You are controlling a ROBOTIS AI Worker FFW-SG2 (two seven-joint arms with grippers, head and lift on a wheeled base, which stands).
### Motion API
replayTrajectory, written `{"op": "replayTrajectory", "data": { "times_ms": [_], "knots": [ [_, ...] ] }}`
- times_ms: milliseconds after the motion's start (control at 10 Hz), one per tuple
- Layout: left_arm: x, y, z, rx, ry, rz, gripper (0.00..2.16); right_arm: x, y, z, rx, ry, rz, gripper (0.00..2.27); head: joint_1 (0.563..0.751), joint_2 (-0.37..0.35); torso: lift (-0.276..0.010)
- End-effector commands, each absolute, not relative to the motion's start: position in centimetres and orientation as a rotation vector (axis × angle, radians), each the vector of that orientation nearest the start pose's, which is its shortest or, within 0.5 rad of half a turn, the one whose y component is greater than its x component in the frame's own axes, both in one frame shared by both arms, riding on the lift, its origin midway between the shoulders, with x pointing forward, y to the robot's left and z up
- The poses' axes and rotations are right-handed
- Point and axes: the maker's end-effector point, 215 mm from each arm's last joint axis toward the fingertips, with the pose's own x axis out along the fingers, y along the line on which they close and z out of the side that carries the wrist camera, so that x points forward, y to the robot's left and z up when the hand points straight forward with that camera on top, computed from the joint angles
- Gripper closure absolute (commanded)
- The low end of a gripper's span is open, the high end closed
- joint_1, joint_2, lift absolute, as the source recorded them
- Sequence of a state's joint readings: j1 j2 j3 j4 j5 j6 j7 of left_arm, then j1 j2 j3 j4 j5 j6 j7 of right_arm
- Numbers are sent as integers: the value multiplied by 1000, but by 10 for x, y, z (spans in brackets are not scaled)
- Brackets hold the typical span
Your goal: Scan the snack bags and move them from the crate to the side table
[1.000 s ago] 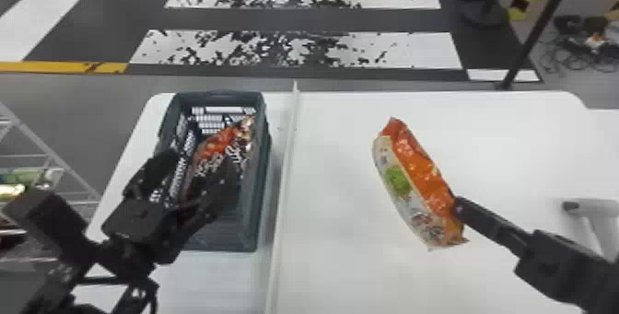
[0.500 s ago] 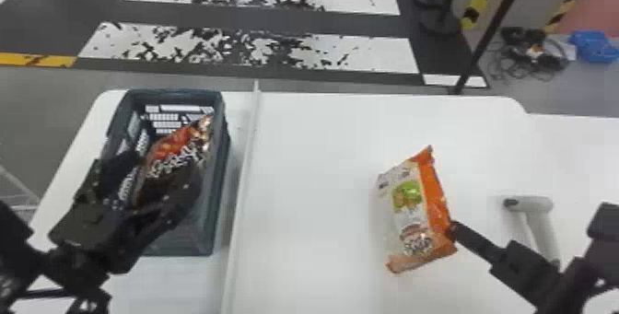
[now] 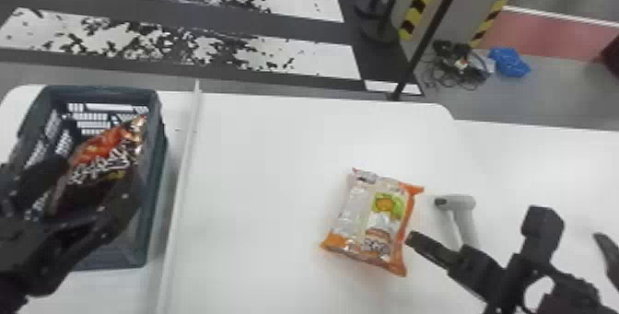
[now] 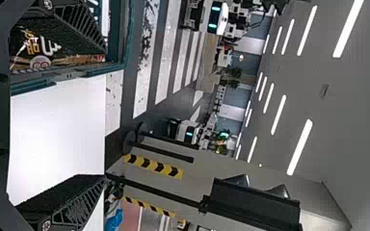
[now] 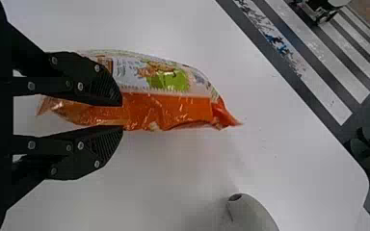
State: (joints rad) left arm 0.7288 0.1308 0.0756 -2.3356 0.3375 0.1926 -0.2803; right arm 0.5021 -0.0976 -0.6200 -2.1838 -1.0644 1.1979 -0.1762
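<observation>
1. Black and narrow-set, your right gripper [image 5: 122, 115] is opening at the orange side of the nearer snack bag [image 3: 370, 223]; that bag is on the white table [image 3: 258, 188], its printed face turned largely up toward the head camera.
2. Just beside it is the grey handheld scanner [image 3: 465, 205], its dark opening toward the bag; you are, I judge, at the scanning step for this first bag, though I can't tell whether a read has registered.
3. Your next move, then: bring the code squarely before that opening, and turn the bag if the code is on a hidden face; go gently, since a pinch on one side could let the bag swing or slip.
4. Your left gripper [image 4: 106, 114] is at the crate with its fingers wide apart, clamped on nothing; the dark snack bag [image 3: 99, 165] lies slantwise inside the dark green plastic crate [image 3: 159, 152], still to be scanned and moved.
5. Once the first bag reads, set it down on the side table, which I take to be the white surface farther right [image 3: 529, 156]; after that, close the left fingers on the dark bag and lift it clear of the crate wall and the pale divider strip [image 3: 184, 165].
</observation>
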Motion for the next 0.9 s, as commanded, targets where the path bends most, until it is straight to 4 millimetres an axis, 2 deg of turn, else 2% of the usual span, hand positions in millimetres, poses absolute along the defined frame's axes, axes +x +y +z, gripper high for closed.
{"op": "replayTrajectory", "data": {
  "times_ms": [0, 300, 500, 600, 700, 800],
  "knots": [
    [373, 186, -314, -207, 136, -339, 73, 311, -343, -476, 641, 879, -75, 16, 695, -239, -87],
    [364, 180, -319, -206, 147, -354, 76, 321, -361, -472, 588, 835, -9, 76, 695, -270, -87],
    [360, 179, -319, -197, 144, -356, 76, 329, -380, -467, 516, 802, 9, 113, 695, -290, -87],
    [360, 179, -317, -194, 137, -358, 76, 331, -384, -469, 509, 798, 39, 856, 695, -309, -87],
    [360, 179, -314, -187, 132, -357, 76, 332, -382, -473, 501, 812, 68, 2007, 695, -320, -87],
    [361, 180, -312, -185, 128, -352, 76, 334, -380, -484, 489, 827, 87, 2240, 695, -323, -87]
  ]
}}
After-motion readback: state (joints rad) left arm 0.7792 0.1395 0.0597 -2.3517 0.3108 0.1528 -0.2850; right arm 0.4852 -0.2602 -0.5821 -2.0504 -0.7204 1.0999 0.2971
